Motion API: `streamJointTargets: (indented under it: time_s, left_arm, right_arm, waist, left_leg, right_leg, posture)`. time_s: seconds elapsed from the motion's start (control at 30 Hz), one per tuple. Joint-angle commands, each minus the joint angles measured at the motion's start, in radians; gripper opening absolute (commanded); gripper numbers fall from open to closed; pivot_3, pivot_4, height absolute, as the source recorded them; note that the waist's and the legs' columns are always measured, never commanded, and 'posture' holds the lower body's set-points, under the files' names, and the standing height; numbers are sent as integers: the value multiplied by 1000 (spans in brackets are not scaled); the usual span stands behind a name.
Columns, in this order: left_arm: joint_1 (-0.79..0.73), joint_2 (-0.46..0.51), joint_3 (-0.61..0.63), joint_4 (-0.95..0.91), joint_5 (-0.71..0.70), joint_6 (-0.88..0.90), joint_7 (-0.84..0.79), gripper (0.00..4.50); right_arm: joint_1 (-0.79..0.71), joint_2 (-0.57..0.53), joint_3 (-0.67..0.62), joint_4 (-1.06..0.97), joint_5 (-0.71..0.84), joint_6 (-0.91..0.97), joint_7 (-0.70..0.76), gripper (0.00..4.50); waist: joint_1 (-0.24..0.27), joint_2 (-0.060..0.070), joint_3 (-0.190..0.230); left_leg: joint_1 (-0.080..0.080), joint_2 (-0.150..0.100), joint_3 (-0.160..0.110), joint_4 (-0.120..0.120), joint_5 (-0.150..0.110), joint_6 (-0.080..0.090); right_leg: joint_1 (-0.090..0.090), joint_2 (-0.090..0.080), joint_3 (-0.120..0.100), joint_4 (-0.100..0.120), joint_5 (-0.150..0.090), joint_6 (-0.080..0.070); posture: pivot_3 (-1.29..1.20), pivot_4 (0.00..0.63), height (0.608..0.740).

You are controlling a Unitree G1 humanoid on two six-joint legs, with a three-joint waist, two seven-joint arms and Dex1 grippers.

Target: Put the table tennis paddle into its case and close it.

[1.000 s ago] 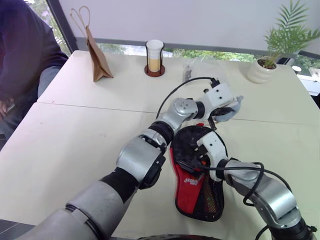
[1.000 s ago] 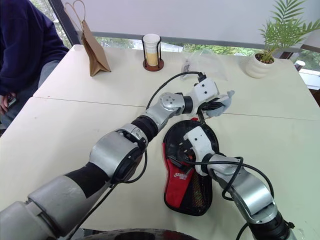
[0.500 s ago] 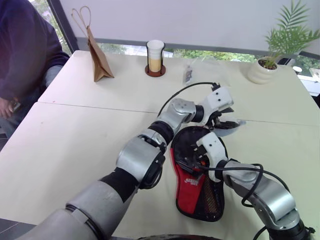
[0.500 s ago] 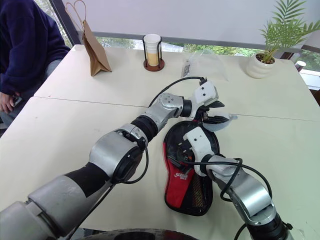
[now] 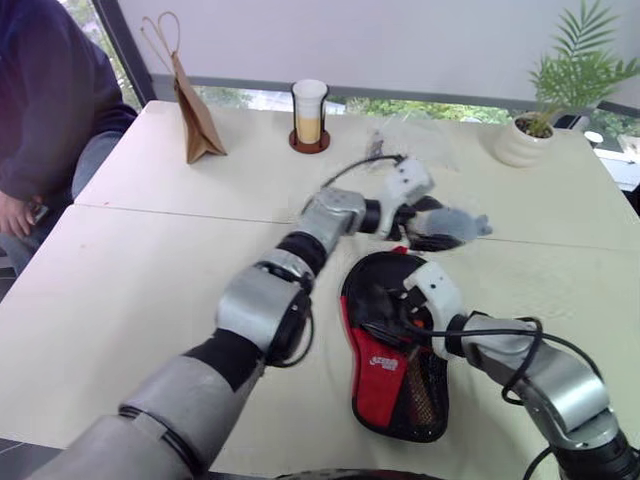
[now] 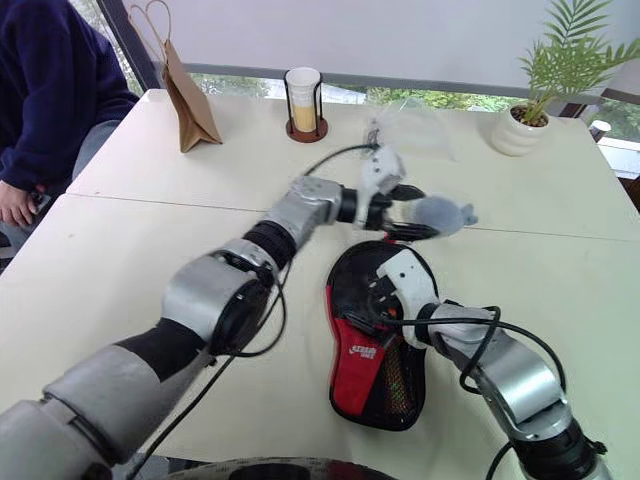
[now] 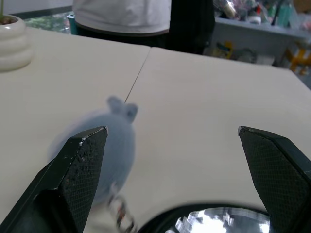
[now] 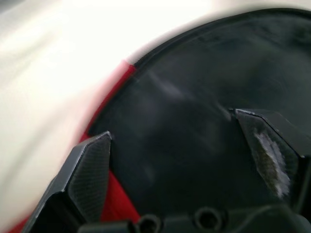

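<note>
The case (image 6: 375,345) lies flat on the table (image 6: 150,260), red panel nearest the robot. The right gripper (image 8: 182,160) hovers spread over its black round end. Beyond that end, the left gripper (image 6: 405,212) stands wide, the grey fluffy ball (image 6: 438,213) at its fingertips.

Both arms have silver-grey shells with black joints and sleeves, black cables looping along them, white wrist housings, and black textured wedge fingers on the left gripper (image 7: 172,167) and right gripper (image 8: 184,160).
</note>
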Motion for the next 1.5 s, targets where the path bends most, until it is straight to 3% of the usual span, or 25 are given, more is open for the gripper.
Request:
streamJointTargets:
  time_s: [0.03, 0.3, 0.47, 0.67, 0.9, 1.27, 1.5]
  left_arm:
    - [35, 46, -22, -46, 3, -65, -106, 4464]
    - [162, 79, -49, -174, -56, -114, -333, 4464]
    - [266, 52, -89, -377, -109, -45, -395, 4464]
    - [477, 90, -205, -708, -122, 79, -398, 4464]
    - [636, 155, -309, -898, -107, 143, -330, 4464]
    - [728, 146, -389, -883, -98, 159, -143, 4464]
    - [744, 136, -424, -822, -74, 135, -73, 4464]
  right_arm:
    - [-31, -35, -88, -55, 47, 62, 22, 4500]
    - [-178, -174, -326, -38, 167, 131, 134, 4500]
    - [-227, -290, -350, 112, 151, 37, 214, 4500]
    - [-302, -336, -273, 357, 74, -144, 271, 4500]
    - [-452, -290, -106, 688, -63, -355, 325, 4500]
    - [-714, -183, 73, 1189, -260, -622, 444, 4500]
    - [-801, -154, 143, 1398, -384, -780, 502, 4500]
  waist:
    - [-3, 0, 0]
    - [12, 1, 1]
    - [9, 1, 1]
    - [-11, 2, 1]
    - [-16, 3, 1]
    - [-15, 4, 1]
    - [-14, 5, 0]
  left_leg:
    - [-1, 0, 0, 0, 0, 0]
    - [-5, -2, 0, 2, 1, -2]
    - [-5, -2, -1, 1, 0, -1]
    - [-5, 0, 0, 1, 2, -3]
    - [-5, 1, 0, 1, 3, -6]
    - [-5, 1, 1, 1, 4, -7]
    - [-5, 1, 1, 1, 4, -7]
  right_leg:
    - [-1, 0, 0, 0, 0, 0]
    - [-4, -3, 0, 1, 0, 0]
    - [-4, -4, 1, 1, 0, 0]
    - [-5, -4, 3, 1, 0, 0]
    - [-5, -3, 3, 1, 0, 0]
    - [-5, -3, 2, 1, 0, 0]
    - [-5, -4, 2, 1, 0, 0]
  posture:
    - [0, 150, 740]
    - [0, 150, 740]
    - [0, 150, 740]
    - [0, 150, 740]
    - [0, 150, 740]
    - [0, 150, 740]
    - [0, 150, 740]
